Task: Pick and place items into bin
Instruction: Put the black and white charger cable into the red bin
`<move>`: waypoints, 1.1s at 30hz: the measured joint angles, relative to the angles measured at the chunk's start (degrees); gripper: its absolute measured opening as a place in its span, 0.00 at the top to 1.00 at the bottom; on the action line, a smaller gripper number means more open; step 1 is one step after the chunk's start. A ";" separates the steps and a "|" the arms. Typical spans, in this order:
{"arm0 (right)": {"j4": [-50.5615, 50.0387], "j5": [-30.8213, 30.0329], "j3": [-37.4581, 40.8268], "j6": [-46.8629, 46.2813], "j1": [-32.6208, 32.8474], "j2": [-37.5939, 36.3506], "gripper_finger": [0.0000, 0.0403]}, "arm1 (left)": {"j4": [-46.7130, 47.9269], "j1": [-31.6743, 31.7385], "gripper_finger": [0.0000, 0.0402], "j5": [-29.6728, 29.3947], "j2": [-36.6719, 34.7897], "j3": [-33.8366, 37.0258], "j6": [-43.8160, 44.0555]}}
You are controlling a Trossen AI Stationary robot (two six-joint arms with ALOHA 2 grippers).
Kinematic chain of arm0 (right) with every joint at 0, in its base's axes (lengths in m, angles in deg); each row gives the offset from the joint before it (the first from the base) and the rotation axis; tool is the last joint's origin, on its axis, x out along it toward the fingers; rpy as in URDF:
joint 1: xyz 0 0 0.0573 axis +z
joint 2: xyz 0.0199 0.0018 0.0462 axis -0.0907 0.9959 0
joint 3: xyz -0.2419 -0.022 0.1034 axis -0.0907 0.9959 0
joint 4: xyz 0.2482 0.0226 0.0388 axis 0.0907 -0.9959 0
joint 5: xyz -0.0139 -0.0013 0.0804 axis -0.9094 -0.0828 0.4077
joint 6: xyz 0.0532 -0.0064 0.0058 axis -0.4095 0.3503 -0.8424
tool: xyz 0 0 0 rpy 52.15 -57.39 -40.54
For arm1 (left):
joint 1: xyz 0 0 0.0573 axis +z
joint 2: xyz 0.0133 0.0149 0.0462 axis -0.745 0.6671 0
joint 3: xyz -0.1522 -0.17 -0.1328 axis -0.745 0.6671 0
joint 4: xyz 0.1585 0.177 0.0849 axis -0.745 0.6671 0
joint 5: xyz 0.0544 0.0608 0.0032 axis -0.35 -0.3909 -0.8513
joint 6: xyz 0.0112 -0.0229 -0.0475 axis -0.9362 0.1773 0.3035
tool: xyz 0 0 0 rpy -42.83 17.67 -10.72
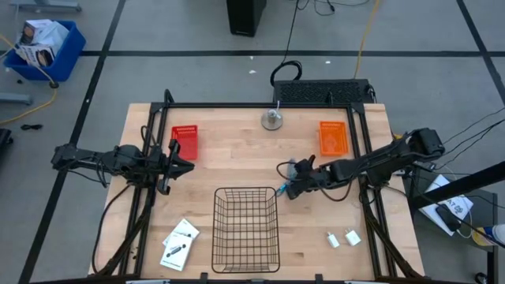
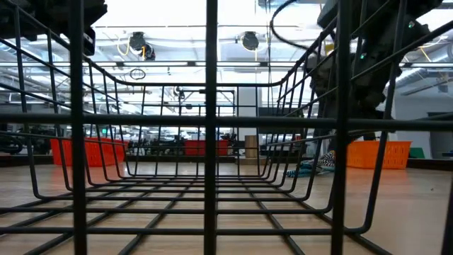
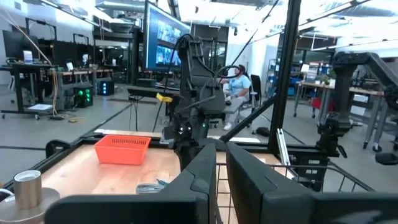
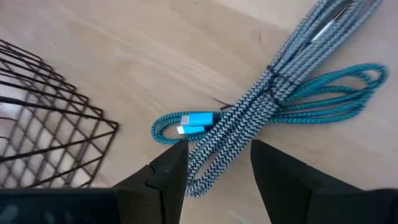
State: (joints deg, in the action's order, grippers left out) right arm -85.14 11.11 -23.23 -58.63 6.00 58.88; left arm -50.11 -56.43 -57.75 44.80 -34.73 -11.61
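Observation:
A bundle of grey and teal braided cable (image 4: 273, 93) lies on the wooden table just right of the wire basket (image 1: 245, 229); it also shows in the high view (image 1: 294, 170). My right gripper (image 4: 217, 171) is open above the bundle's near end, one finger on each side, touching nothing. It also shows in the high view (image 1: 290, 187). Two small white blocks (image 1: 342, 238) lie at the front right. White card packets (image 1: 179, 244) lie at the front left. My left gripper (image 1: 178, 158) waits at the table's left, shut and empty.
A red tray (image 1: 185, 140) stands at the back left and an orange tray (image 1: 333, 138) at the back right. A metal cylinder (image 1: 273, 118) stands at the far edge. A black frame (image 1: 237, 106) runs round the table. One person sits in the room beyond.

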 joint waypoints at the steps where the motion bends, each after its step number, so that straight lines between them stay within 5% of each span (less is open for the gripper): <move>1: -0.21 0.61 0.01 0.02 0.00 0.76 0.59 | 0.02 0.00 0.90 0.00 0.00 0.00 0.05; 27: 6.38 1.18 0.04 4.63 -2.02 5.97 0.59 | 0.86 0.00 0.90 0.00 0.00 0.00 0.44; 33: 6.78 1.07 0.04 7.03 -2.72 5.97 0.74 | 0.94 0.00 0.90 0.00 0.00 0.00 0.44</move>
State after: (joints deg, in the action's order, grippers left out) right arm -78.36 12.18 -23.19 -51.60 3.28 64.85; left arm -49.16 -56.43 -57.75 44.80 -34.73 -11.17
